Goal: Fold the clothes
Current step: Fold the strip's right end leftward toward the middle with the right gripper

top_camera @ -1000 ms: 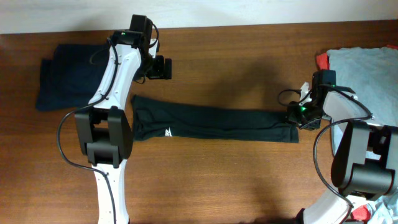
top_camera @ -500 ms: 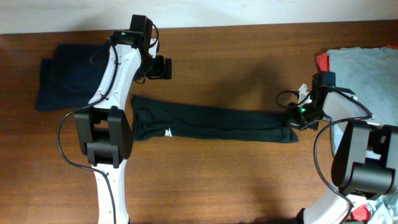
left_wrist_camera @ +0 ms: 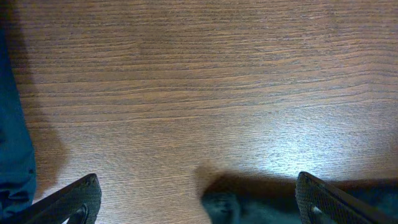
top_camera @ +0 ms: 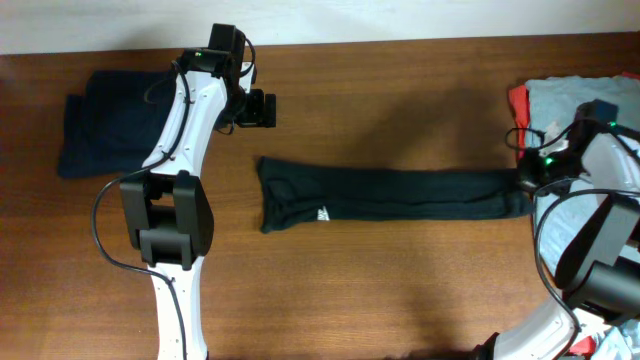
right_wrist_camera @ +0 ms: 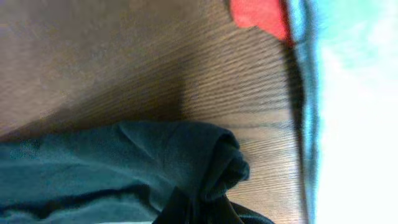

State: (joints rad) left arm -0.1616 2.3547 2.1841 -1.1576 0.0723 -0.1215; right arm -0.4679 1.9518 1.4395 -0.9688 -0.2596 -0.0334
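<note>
My right gripper (top_camera: 528,181) is clamping the bunched end of the black T-shirt (top_camera: 390,197), which has slid rightward across the table (top_camera: 400,290) toward the grey-blue garment (top_camera: 590,110). I'm reading that as repositioning before another fold. The left gripper (left_wrist_camera: 196,190) is hanging wide open, empty. The wrist view is cutting off the pinch itself.

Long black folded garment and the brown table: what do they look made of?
The long black folded garment: soft knit fabric, probably cotton jersey, matte; it lies in soft creases and bunches into rounded folds. Exact fibre unclear. The brown table: wood or wood-look laminate, smooth, slight sheen; straight grain lines and a soft glare patch show in the left wrist view.
</note>
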